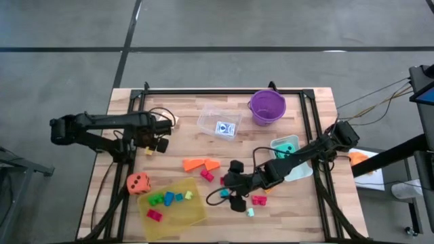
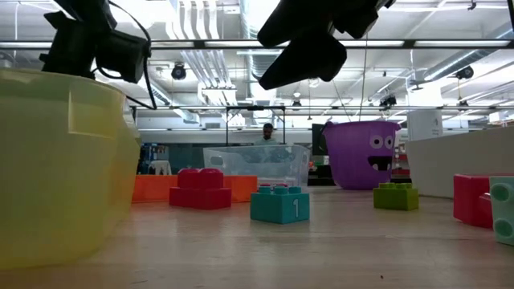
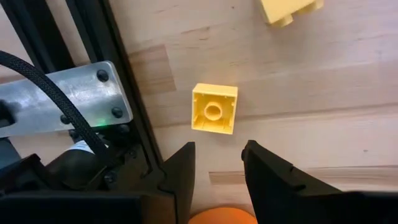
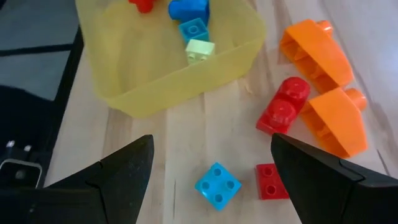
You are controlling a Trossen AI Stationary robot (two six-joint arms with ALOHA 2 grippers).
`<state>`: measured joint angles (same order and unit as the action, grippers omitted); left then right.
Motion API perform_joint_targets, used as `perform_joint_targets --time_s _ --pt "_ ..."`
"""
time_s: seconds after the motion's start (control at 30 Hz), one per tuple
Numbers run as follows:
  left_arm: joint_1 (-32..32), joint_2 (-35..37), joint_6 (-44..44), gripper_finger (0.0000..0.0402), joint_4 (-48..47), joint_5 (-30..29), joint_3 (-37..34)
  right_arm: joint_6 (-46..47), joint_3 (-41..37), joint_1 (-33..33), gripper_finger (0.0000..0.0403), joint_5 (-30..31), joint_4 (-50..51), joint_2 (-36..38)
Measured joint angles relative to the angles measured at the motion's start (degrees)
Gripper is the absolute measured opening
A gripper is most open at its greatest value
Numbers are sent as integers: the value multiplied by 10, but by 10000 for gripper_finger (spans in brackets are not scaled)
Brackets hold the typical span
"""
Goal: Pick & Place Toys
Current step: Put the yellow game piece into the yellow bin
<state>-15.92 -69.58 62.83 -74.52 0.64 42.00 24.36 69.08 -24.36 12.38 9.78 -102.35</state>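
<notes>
My left gripper (image 3: pixel 217 163) is partly open over the table's left part (image 1: pixel 157 139), above a small yellow brick (image 3: pixel 214 109) that lies on the wood. A second yellow brick (image 3: pixel 289 9) lies farther off. My right gripper (image 4: pixel 211 171) is wide open above the table's middle front (image 1: pixel 229 184). It is over a blue brick (image 4: pixel 217 185) and a small red brick (image 4: pixel 272 180), and touches neither. Next to these lie a red double brick (image 4: pixel 283 106) and two orange wedges (image 4: pixel 326 81). The orange die (image 1: pixel 138 183) stands beside the yellow tray (image 1: pixel 196 217).
The yellow tray (image 4: pixel 155 93) holds several bricks. The clear tub (image 1: pixel 220 120) and purple bucket (image 1: pixel 267 106) stand at the back. Teal pieces sit in a pale tub (image 1: pixel 298 171) on the right. A pink brick (image 1: pixel 259 200) and a pale brick (image 1: pixel 250 212) lie near the front.
</notes>
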Motion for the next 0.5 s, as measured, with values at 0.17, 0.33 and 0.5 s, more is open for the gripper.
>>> perform_joint_targets --time_s 0.17,0.33,0.5 --pt "-1 -4 -2 141 1 4 -2 -25 0 0 320 -8 -1 0" --pt "-12 -4 -28 186 24 15 -9 -34 0 0 320 -9 -2 0" --pt "-20 -4 -76 235 43 22 -11 -41 0 0 320 -9 -3 0"
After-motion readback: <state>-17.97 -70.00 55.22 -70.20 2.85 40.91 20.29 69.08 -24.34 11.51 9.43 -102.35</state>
